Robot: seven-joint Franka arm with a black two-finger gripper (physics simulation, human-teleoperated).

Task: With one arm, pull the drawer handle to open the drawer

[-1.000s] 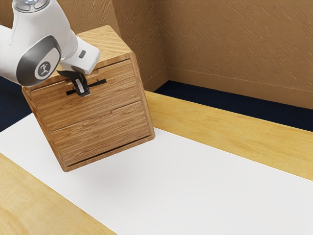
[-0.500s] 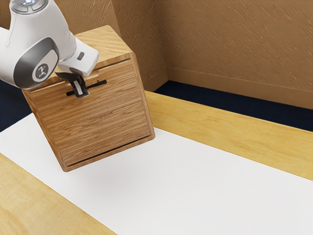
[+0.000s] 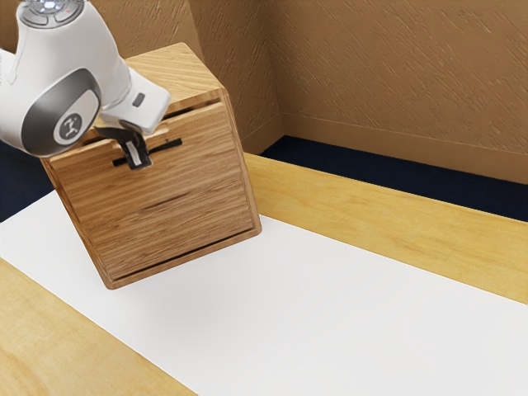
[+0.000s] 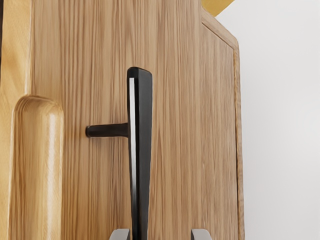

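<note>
Exterior view, from its left: the white Franka arm (image 3: 58, 91) comes in at the upper corner and bends down over a wooden drawer cabinet (image 3: 177, 66) that stands turned at an angle on the white table top (image 3: 330, 313). The black gripper (image 3: 134, 153) sits on the upper drawer front (image 3: 194, 153), at the black drawer handle (image 3: 163, 146), a thin bar running across the front near its top. The gripper covers the bar nearer its left end, and the rest of the bar sticks out toward the exterior view's right. A thin dark gap runs under the cabinet's top board above the drawer front; I cannot tell how far out the drawer stands. Below it is a second, lower front (image 3: 181, 227), flush with the cabinet. Further right, a light wooden strip (image 3: 388, 223) borders the white top, then dark blue floor (image 3: 396, 173) and a brown textured wall (image 3: 396, 74).

Wrist view: the handle (image 4: 140, 150) stands off the wood on a short black post (image 4: 107, 130) and passes between the two grey fingertips (image 4: 120, 234). One fingertip lies against the bar and the other stands apart from it, so the pincer is parted around the handle, not clamped. White table (image 4: 280, 125) shows beyond the cabinet's edge
</note>
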